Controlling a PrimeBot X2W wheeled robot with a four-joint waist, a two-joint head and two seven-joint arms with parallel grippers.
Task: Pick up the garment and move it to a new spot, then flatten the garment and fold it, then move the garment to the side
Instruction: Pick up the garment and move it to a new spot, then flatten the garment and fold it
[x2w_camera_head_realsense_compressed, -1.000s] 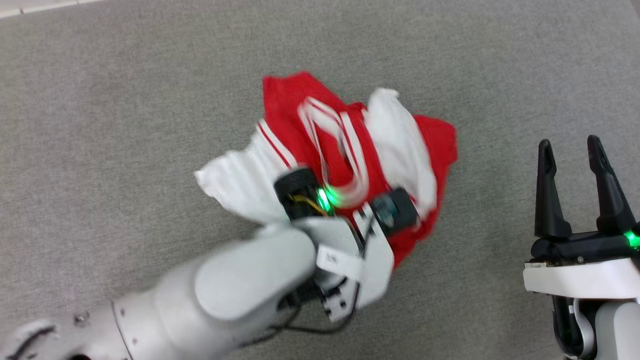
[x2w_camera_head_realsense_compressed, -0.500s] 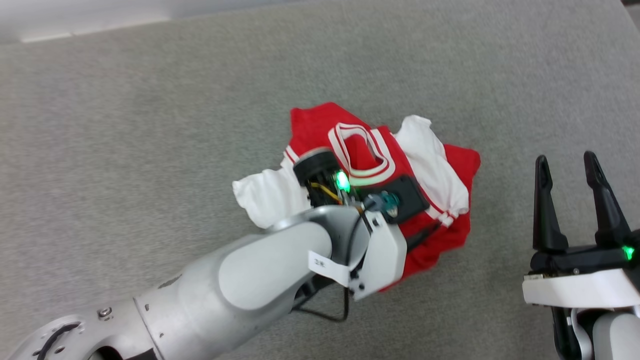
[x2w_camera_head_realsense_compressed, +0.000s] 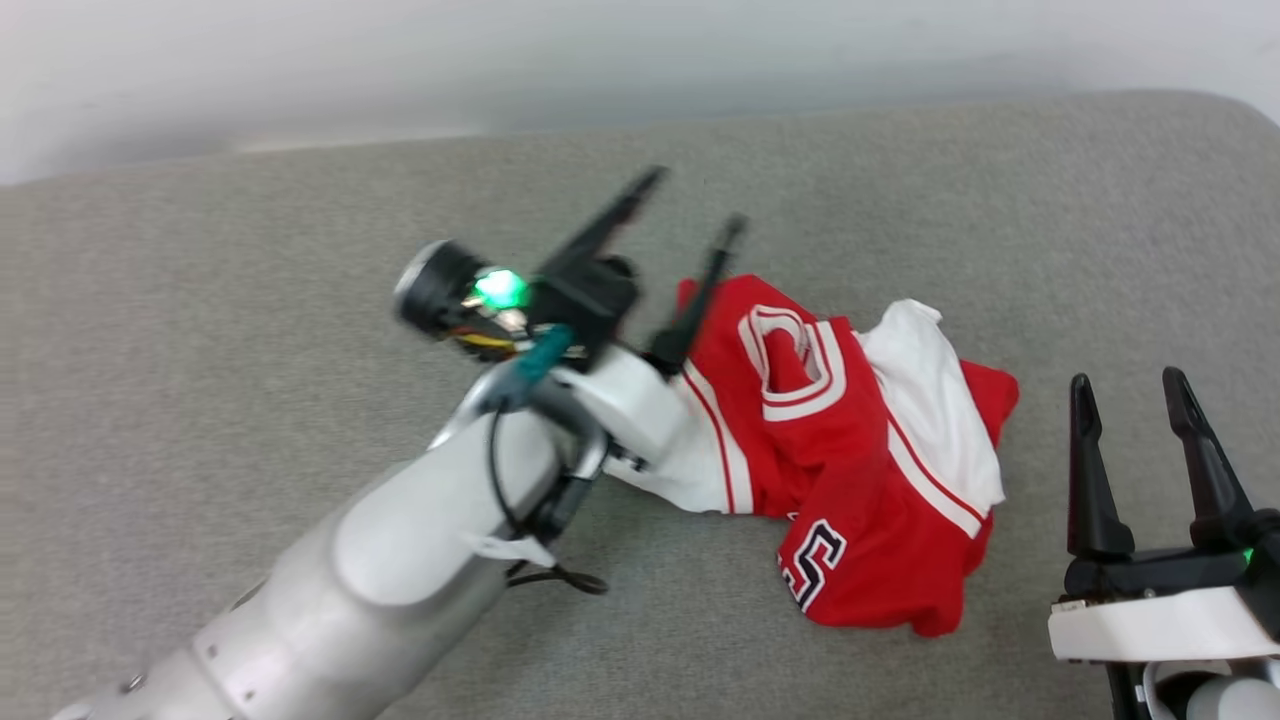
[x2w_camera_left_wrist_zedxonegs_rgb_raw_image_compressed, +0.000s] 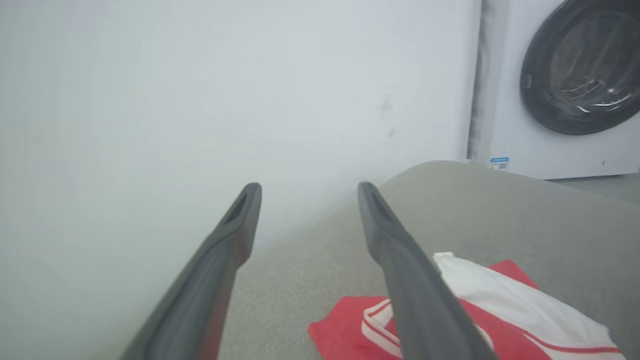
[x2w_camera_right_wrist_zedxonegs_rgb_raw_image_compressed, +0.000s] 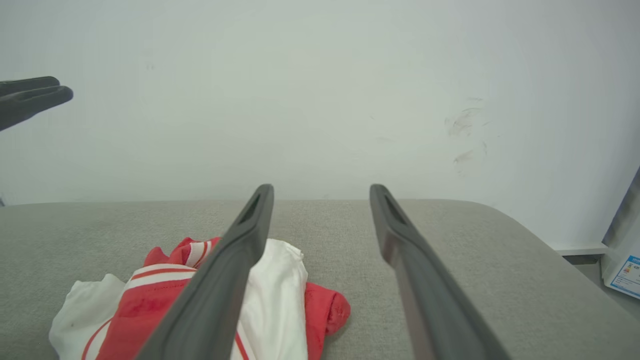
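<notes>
I see my left gripper (x2w_camera_head_realsense_compressed: 696, 200) spread wide and empty by the crumpled garment (x2w_camera_head_realsense_compressed: 850, 470); my right gripper (x2w_camera_head_realsense_compressed: 1126, 382) is spread too

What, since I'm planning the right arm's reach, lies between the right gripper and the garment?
Just a bare strip of the grey padded surface separates the right gripper from the garment, as the head view shows.
</notes>
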